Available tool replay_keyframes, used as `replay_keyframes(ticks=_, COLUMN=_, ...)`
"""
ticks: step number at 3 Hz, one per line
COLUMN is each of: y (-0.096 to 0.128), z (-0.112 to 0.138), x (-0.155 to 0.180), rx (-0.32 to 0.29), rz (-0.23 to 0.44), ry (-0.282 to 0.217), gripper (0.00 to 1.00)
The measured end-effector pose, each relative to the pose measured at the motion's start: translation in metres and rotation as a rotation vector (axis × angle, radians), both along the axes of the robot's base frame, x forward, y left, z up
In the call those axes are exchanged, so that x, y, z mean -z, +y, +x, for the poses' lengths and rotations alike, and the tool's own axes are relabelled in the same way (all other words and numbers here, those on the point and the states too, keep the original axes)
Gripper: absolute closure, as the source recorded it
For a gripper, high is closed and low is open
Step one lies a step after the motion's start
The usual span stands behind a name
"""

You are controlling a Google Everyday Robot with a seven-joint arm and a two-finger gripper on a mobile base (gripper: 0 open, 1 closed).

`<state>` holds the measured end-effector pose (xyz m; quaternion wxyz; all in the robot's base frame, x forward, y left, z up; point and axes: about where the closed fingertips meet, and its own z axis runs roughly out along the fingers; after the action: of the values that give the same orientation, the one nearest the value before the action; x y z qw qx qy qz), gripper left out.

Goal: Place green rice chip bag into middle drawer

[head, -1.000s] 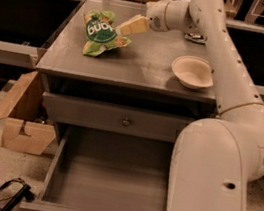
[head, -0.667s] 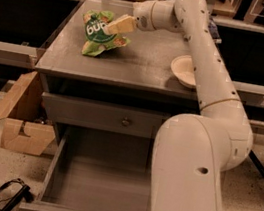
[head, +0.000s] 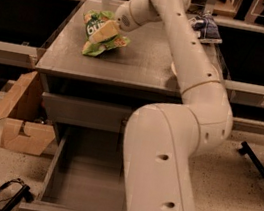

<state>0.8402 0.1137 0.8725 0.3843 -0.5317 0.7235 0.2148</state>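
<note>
The green rice chip bag (head: pixel 96 40) lies crumpled on the far left part of the grey cabinet top (head: pixel 139 63). My gripper (head: pixel 104 31) has its tan tip on top of the bag, reaching in from the right. The middle drawer (head: pixel 83 180) is pulled out below, low in the view. Its grey floor is bare and my arm hides its right part.
A blue-and-white snack bag (head: pixel 207 27) lies at the cabinet top's far right corner. A closed grey drawer front (head: pixel 85 112) sits above the open drawer. A cardboard box (head: pixel 22 123) stands on the floor at the left, with a black cable (head: pixel 12 193) near the drawer's front corner.
My gripper has moved left from beside the bag onto the top of it. The arm has swung left and now hides the white bowl on the cabinet's right side.
</note>
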Motion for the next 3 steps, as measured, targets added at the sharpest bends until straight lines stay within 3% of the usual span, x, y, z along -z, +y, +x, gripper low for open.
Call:
replay_keyframes(ticks=1, y=0.0063, z=-0.0077, x=0.0414, rx=0.015, rz=-0.131, ry=0.116, gripper=0.38)
replay_keyframes(ticks=3, y=0.0062, z=-0.0089, x=0.0413, rx=0.015, rz=-0.14, ry=0.126, gripper=0.84)
